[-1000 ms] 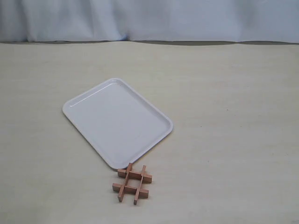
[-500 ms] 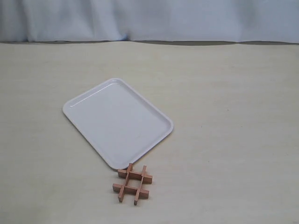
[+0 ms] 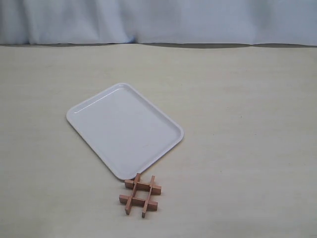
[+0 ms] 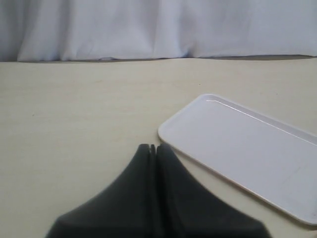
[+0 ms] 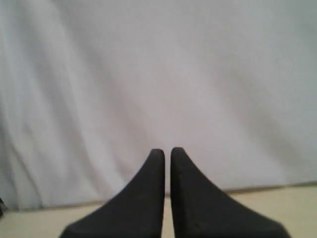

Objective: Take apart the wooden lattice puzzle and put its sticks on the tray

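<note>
The wooden lattice puzzle lies whole on the table in the exterior view, its reddish-brown sticks locked in a "#" shape just off the near corner of the white tray. The tray holds nothing. Neither arm shows in the exterior view. In the left wrist view my left gripper is shut and empty, hovering beside a corner of the tray; only a tip of the puzzle shows in that view. In the right wrist view my right gripper is shut with only a hairline gap, empty, facing the white curtain.
A white curtain hangs along the far edge of the pale table. Nothing else stands on the table besides the tray and the puzzle.
</note>
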Action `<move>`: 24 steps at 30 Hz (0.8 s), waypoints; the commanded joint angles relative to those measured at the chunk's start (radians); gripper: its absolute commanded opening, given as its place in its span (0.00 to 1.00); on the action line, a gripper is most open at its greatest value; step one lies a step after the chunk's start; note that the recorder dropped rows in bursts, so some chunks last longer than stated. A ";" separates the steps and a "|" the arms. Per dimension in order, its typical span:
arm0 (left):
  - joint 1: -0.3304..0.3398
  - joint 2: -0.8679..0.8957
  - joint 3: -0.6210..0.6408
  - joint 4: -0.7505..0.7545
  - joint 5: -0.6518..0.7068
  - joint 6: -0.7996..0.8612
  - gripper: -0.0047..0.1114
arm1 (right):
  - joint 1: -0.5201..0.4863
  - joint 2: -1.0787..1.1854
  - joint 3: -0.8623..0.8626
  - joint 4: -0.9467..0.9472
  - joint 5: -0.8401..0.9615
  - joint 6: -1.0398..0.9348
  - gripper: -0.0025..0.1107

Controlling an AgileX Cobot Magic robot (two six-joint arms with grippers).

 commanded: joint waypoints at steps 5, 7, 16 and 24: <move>-0.009 -0.001 0.004 0.005 -0.013 0.000 0.04 | 0.292 0.287 -0.220 -0.089 0.391 -0.161 0.06; -0.009 -0.001 0.004 0.005 -0.013 0.000 0.04 | 0.377 0.362 -0.239 -0.089 0.426 -0.212 0.06; -0.009 -0.001 0.004 0.005 -0.015 0.000 0.04 | 0.577 0.778 -0.416 -0.078 0.717 -0.226 0.06; -0.009 -0.001 0.004 0.005 -0.015 0.000 0.04 | 0.648 1.051 -0.545 -0.017 0.888 -0.318 0.06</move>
